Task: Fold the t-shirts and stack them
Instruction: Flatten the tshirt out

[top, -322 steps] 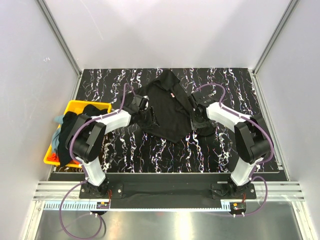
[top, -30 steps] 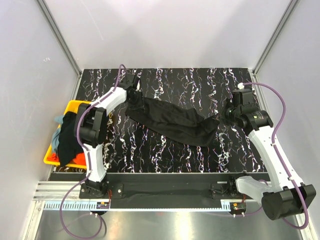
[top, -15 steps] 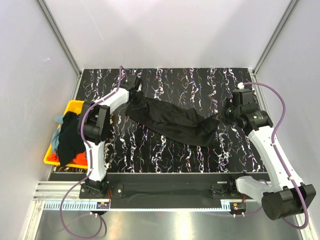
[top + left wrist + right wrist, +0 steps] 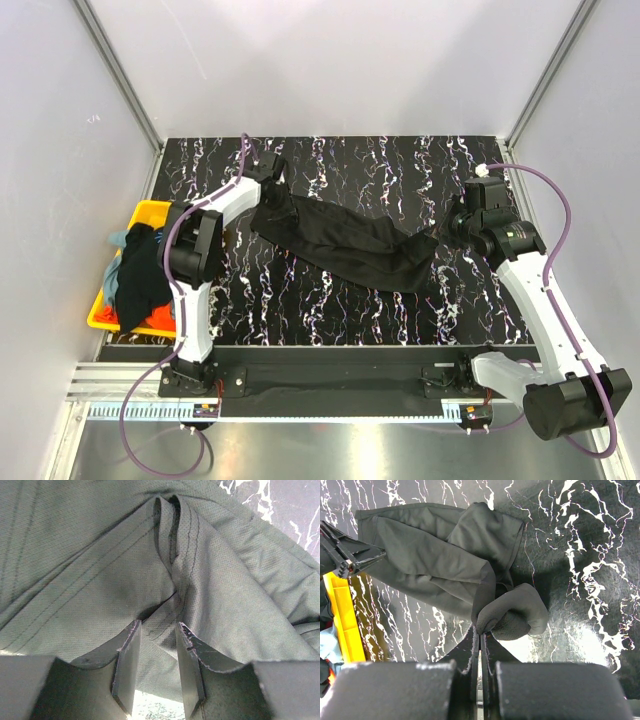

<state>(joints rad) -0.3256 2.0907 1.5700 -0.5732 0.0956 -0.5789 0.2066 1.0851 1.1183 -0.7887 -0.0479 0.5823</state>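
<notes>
Over table (image 4: 330, 305) — blk t-shirt (image 4: 350, 248) bunched, sleeves hidden.

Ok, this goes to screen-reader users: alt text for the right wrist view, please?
The right arm's jaws, shut, pinch a bunched edge of a plain black cloth t-shirt, which stretches away over the black white-veined table towards the left arm; a yellow plastic bin edges the left.

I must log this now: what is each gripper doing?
Left gripper: open over the black shirt.
Right gripper: closed on the same shirt.
</notes>
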